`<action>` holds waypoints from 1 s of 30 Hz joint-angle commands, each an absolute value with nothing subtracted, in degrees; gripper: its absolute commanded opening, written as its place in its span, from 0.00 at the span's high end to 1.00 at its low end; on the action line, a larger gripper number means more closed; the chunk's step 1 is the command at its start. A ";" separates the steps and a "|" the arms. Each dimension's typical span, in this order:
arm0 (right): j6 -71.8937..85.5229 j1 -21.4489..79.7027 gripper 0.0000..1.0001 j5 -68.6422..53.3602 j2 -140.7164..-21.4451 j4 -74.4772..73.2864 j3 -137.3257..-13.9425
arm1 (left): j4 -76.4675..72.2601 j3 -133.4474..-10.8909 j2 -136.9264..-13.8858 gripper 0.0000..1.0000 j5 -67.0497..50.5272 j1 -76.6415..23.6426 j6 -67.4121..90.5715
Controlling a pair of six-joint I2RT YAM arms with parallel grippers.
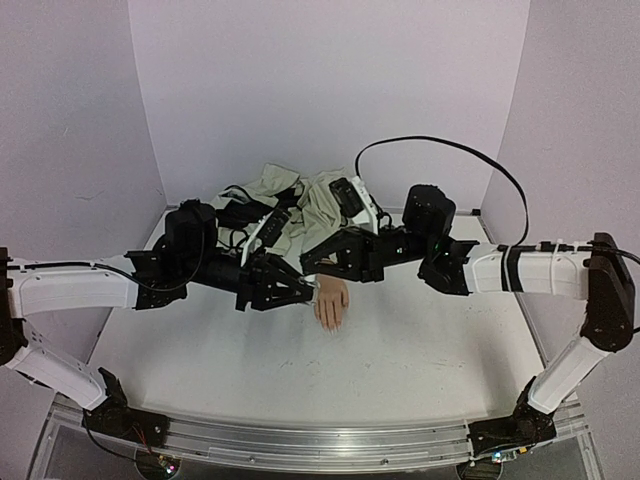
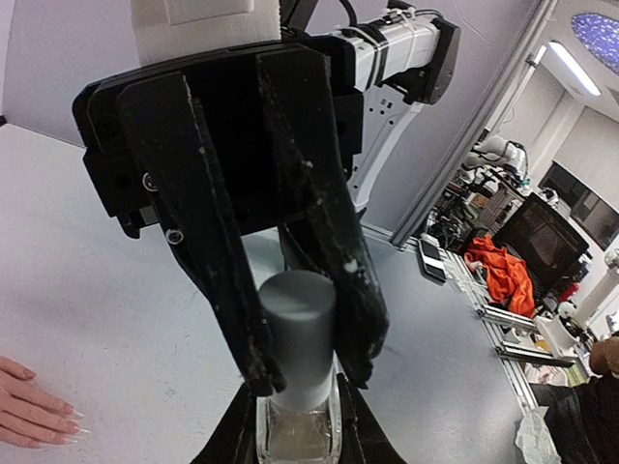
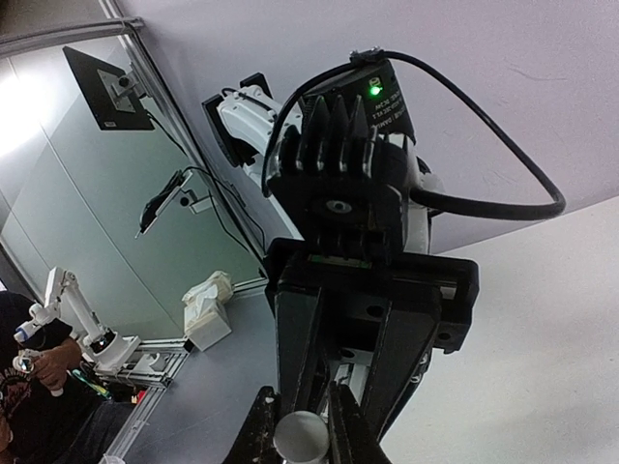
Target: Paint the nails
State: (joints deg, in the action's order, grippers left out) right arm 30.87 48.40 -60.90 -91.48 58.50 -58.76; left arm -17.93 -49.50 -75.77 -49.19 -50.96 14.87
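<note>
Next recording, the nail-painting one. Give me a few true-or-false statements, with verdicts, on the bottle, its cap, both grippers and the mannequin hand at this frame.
1. The left gripper holds the clear glass bottle by its body. True.
2. The right gripper hangs wide open above the cap. False: its fingers are closed on the grey cap.
3. The mannequin hand lies on the table, fingers towards the arm bases. True.
4. The cap lies loose on the table. False: it sits on the bottle.
5. A brush touches one of the nails. False: no brush is in view, and the nails are apart from both grippers.
</note>
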 commanded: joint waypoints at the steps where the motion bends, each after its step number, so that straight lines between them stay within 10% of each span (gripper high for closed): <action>1: 30.14 49.17 1.00 -60.56 -92.37 61.30 -59.31 | -21.46 -50.50 -73.05 1.00 -32.46 -51.06 13.99; 7: 25.61 49.41 1.00 -47.58 -94.20 52.05 -60.44 | -21.32 -50.17 -72.03 1.00 -13.15 -51.09 11.15; 16: 28.17 57.72 1.00 6.31 -97.99 33.23 -69.00 | -21.27 -53.71 -79.45 1.00 11.36 -51.15 6.77; 26: 26.35 60.07 0.99 5.11 -97.90 32.96 -72.38 | -21.18 -52.09 -81.23 1.00 8.88 -51.15 8.60; 30: 24.92 58.42 0.77 0.95 -93.74 33.24 -70.76 | -20.98 -48.24 -78.13 1.00 7.14 -51.15 9.68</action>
